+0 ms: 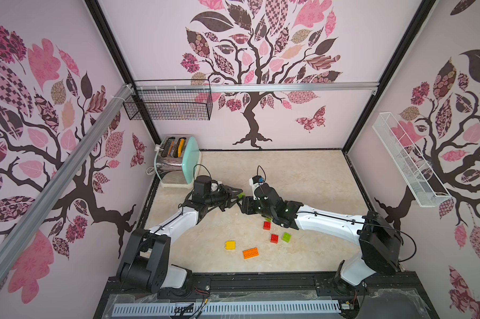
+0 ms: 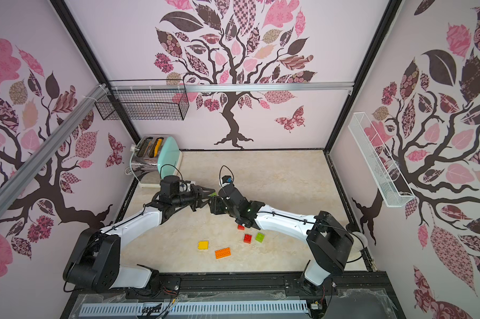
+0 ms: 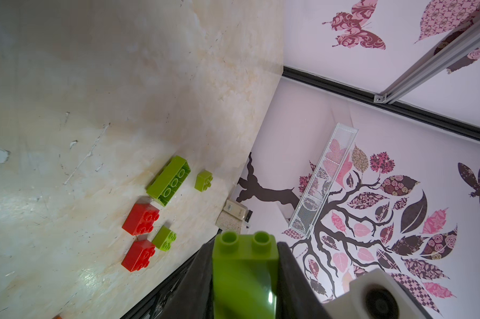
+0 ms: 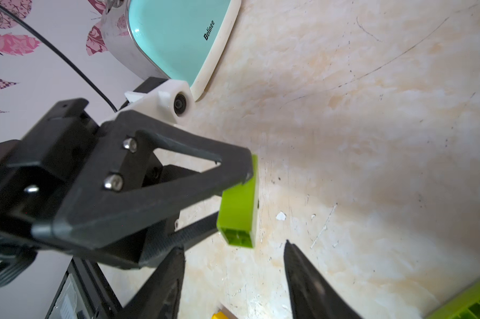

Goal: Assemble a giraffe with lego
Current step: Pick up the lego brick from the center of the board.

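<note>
Above the middle of the marble-look table [image 1: 310, 176], the two robot arms meet tip to tip. The left gripper [image 1: 237, 194] is clamped on a tall lime green brick [image 3: 244, 262], whose studs point away from the wrist. The right wrist view shows this brick held off the surface. The right gripper [image 1: 244, 205] faces it from just beside. Its black fingers [image 4: 305, 276] are spread with nothing between them, and their tips are close to the brick's hollow end without touching it.

The rest of the lego lies loose nearer the robot's base. A yellow brick [image 1: 230, 245] sits next to a longer orange brick [image 1: 250, 253]. Beside the right forearm are a red brick [image 1: 267, 225], a second red brick [image 1: 274, 238] and a small green brick [image 1: 286, 237]. The left wrist view adds a long green piece [image 3: 169, 181] lying on its side and another small green brick [image 3: 203, 180] just beside it. A mint toaster [image 1: 178, 163] stands in the far left corner.
</note>
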Robot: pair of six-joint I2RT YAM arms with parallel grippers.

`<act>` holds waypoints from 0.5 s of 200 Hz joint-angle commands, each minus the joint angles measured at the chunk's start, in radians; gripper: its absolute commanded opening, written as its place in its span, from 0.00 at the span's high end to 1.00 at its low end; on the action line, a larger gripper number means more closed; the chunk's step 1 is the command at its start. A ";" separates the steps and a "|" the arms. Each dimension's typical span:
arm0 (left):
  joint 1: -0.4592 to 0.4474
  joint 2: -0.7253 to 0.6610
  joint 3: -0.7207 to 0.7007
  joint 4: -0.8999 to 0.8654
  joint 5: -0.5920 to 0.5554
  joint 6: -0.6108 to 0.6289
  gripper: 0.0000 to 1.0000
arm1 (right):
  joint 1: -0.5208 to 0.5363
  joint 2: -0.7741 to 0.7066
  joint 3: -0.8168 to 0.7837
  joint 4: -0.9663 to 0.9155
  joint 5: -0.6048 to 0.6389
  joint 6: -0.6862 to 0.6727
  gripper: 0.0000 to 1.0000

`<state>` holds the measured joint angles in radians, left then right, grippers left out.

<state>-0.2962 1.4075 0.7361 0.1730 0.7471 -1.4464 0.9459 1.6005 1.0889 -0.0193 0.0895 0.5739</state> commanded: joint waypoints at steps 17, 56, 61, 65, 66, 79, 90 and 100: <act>-0.013 0.013 0.031 0.043 0.038 -0.019 1.00 | 0.005 0.032 0.044 0.043 0.072 -0.054 0.50; -0.012 0.015 0.030 0.046 0.042 -0.023 1.00 | -0.003 0.030 0.030 0.070 0.089 -0.071 0.70; -0.014 0.014 0.030 0.047 0.044 -0.023 1.00 | -0.005 0.029 0.030 0.067 0.091 -0.072 0.73; -0.015 0.013 0.031 0.048 0.045 -0.022 1.00 | -0.006 0.025 0.027 0.071 0.091 -0.072 0.75; -0.016 0.013 0.030 0.048 0.046 -0.022 1.00 | -0.007 0.024 0.026 0.073 0.091 -0.073 0.76; -0.025 0.009 0.029 0.048 0.046 -0.017 1.00 | -0.009 0.020 0.007 0.105 0.090 -0.083 0.78; -0.033 0.008 0.033 0.050 0.052 -0.016 1.00 | -0.014 0.018 0.010 0.103 0.092 -0.092 0.78; -0.036 0.008 0.036 0.051 0.060 -0.019 1.00 | -0.019 0.018 0.012 0.089 0.098 -0.096 0.78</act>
<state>-0.3119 1.4075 0.7494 0.1993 0.7650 -1.4689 0.9371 1.6096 1.0927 0.0326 0.1780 0.4927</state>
